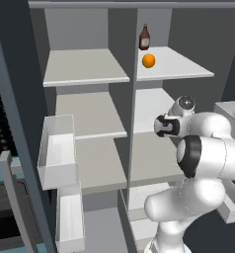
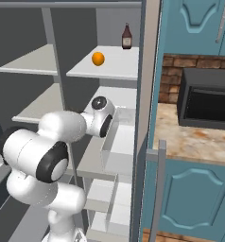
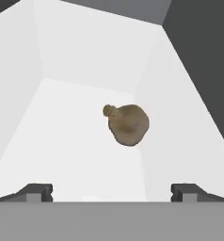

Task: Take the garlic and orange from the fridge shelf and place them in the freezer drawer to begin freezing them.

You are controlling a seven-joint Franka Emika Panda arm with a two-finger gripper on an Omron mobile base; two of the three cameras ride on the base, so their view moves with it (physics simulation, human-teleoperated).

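Garlic (image 3: 127,124) lies alone on the pale floor of the freezer drawer (image 3: 85,52), toward its far right corner, clear of the walls. Above it the gripper (image 3: 112,192) hangs with its fingertips (image 3: 38,192) spread wide, pinching nothing. On the fridge shelf (image 1: 188,69) the orange (image 1: 148,60) sits near the left edge, just in front of the dark brown bottle (image 1: 144,38).
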